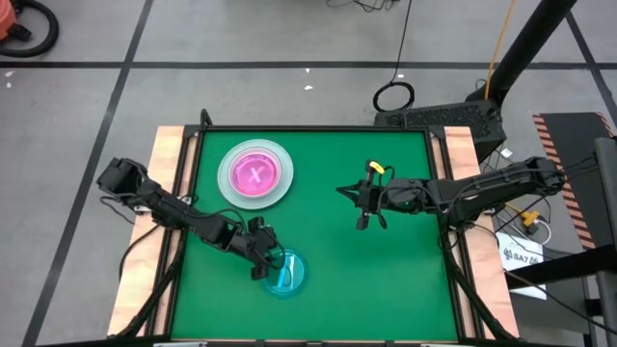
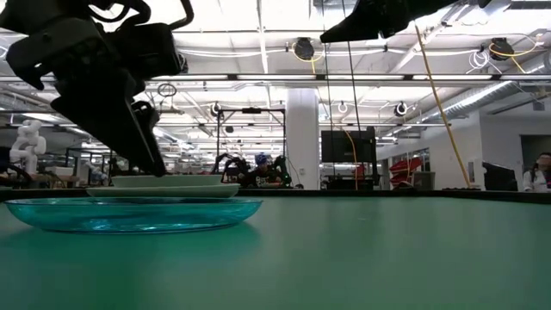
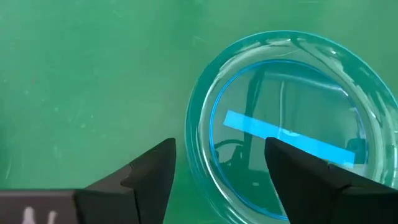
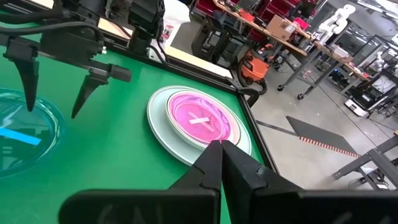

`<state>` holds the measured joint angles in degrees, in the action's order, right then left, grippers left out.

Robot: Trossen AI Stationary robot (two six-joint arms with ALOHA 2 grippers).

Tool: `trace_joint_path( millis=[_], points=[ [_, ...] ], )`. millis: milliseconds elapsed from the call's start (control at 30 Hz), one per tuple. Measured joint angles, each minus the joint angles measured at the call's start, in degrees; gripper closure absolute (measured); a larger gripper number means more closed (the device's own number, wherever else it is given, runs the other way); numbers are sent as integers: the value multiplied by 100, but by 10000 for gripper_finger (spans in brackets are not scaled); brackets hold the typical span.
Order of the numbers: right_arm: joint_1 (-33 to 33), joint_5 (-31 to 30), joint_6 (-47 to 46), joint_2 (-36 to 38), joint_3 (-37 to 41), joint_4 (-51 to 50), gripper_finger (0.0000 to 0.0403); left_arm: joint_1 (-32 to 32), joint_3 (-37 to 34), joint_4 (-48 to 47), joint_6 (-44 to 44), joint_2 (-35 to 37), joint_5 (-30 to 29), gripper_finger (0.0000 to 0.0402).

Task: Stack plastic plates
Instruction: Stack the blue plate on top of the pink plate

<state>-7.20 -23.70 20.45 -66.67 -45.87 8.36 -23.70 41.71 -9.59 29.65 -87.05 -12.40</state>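
While your left gripper (image 1: pixel 271 263) hangs with jaws spread across the near rim of the cyan plate (image 1: pixel 286 273) on the green bench (image 1: pixel 386 280), gripping nothing, the pink plate (image 1: pixel 254 174) sits stacked beyond it, and your right gripper (image 1: pixel 363 194) waits off to the side, jaws closed and empty
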Motion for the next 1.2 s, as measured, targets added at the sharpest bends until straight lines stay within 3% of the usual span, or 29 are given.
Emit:
trace_joint_path(
  millis=[833, 1200],
  points=[
    [0, 2, -4, 0, 0, -10, 403, 90, -3, 224, -58, -564, -12, 148],
    [0, -2, -2, 0, 0, -4, 403, 90, -2, 175, 46, -564, 78, 242]
  ],
)
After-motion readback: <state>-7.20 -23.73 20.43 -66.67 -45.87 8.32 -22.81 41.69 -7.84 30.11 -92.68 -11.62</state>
